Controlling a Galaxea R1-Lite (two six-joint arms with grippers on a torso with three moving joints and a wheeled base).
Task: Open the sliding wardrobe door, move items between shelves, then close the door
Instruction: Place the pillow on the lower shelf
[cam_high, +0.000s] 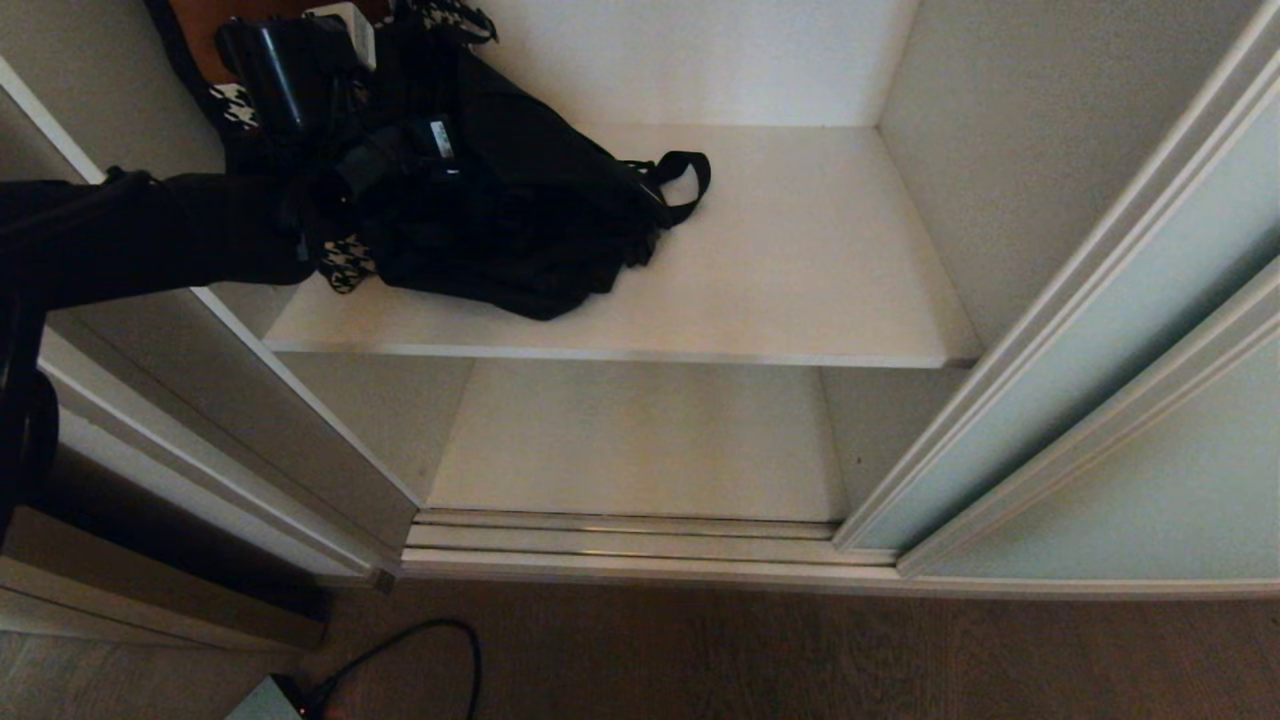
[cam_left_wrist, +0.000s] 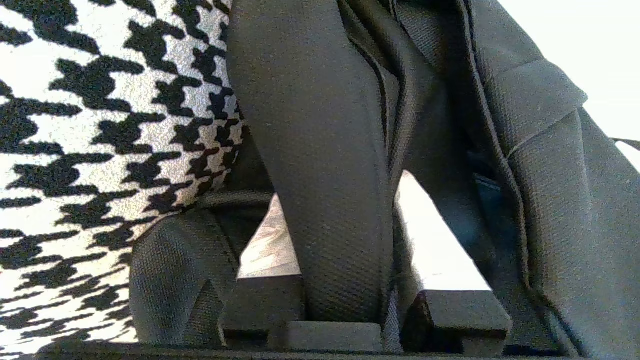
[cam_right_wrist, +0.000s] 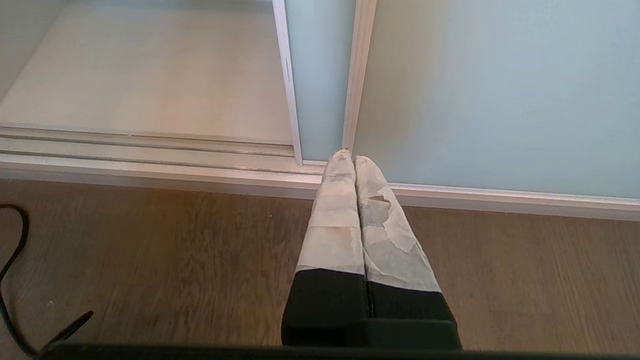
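Upper left of the head view, left gripper (cam_left_wrist: 345, 300) pinches the black bag's strap (cam_left_wrist: 325, 165); squeeze firmly before lifting off the shelf (cam_high: 800, 300).

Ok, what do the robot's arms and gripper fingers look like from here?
The left arm is a smooth, matte black sleeve-like limb. The left gripper has black blocky finger bases with pale pads. The right gripper has long tapering fingers wrapped in worn, peeling greyish-white tape above black bases.

Bags (cam_high: 500, 220) on upper shelf (cam_high: 800, 280) at left, door (cam_high: 1120, 400) at right
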